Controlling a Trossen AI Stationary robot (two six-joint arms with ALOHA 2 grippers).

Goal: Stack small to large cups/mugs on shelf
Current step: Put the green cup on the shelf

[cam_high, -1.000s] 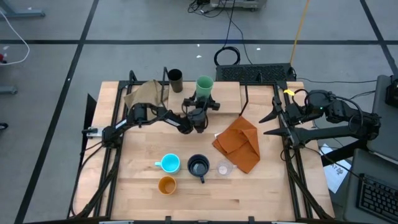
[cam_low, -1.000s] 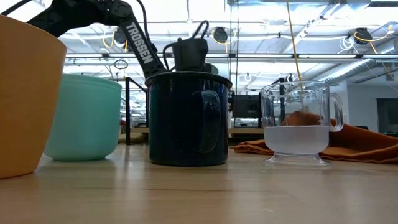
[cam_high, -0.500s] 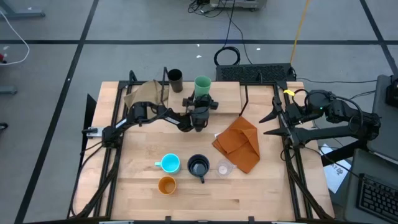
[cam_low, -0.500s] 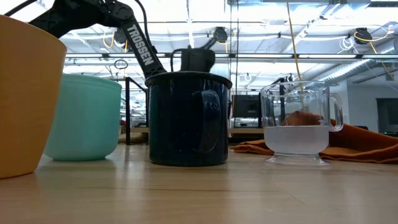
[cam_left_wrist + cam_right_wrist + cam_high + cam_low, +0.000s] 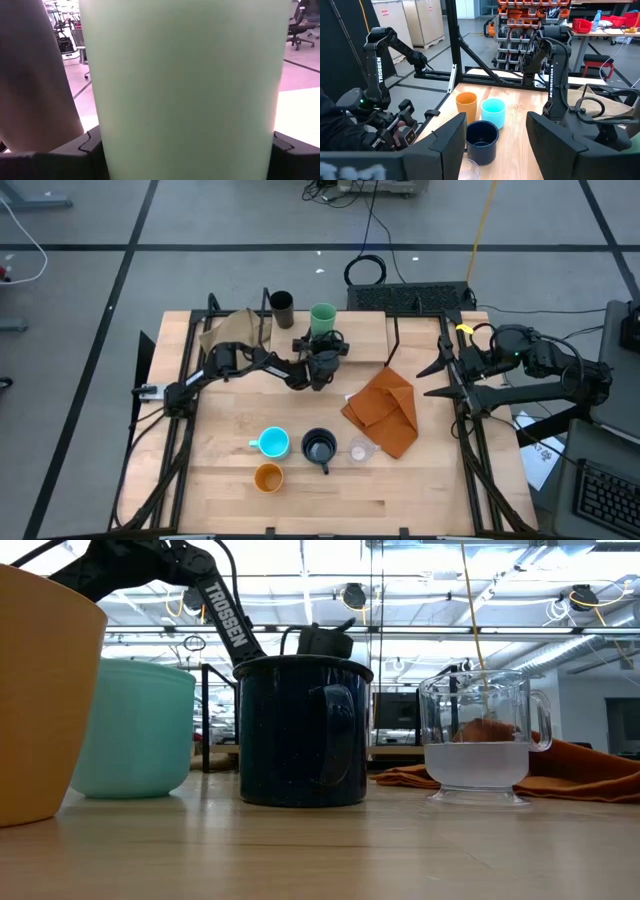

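Since a second ago the left gripper (image 5: 322, 340) has lowered the green cup (image 5: 322, 316) toward the shelf (image 5: 370, 330), beside the brown cup (image 5: 281, 305), fingers clamped around its light, smooth, slip-prone wall.

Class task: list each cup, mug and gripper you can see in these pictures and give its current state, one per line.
green cup: upright, gripped by left gripper
dark brown cup: upright on shelf
light blue mug: upright on table
navy mug: upright
clear cup: upright
orange cup: upright
left gripper: shut on green cup
right gripper: open, empty
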